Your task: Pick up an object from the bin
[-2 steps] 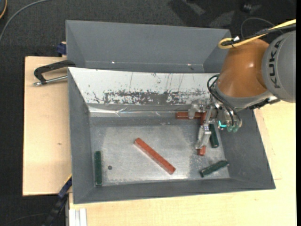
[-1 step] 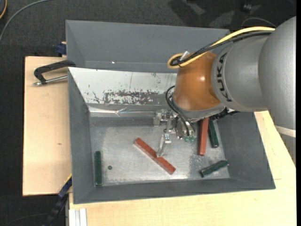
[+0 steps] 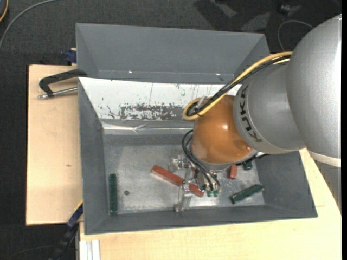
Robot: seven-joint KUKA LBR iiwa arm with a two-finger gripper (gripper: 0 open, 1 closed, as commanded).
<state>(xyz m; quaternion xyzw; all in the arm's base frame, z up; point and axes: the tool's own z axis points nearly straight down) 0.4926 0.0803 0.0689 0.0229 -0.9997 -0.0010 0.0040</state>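
My gripper (image 3: 186, 190) hangs low over the bin floor, right of the middle and close to the front wall, under the orange cover. A flat red-brown stick (image 3: 166, 174) lies slanted just to its left, its right end reaching under the gripper. A small red piece (image 3: 196, 192) shows right beside the gripper's metal parts; whether it is held I cannot see. A dark green marker-like stick (image 3: 246, 193) lies on the floor to the right.
A long dark green bar (image 3: 113, 193) lies along the left wall near the front corner. A small red-brown piece (image 3: 232, 171) sits at the right under the arm. The big grey arm covers the bin's right rear part.
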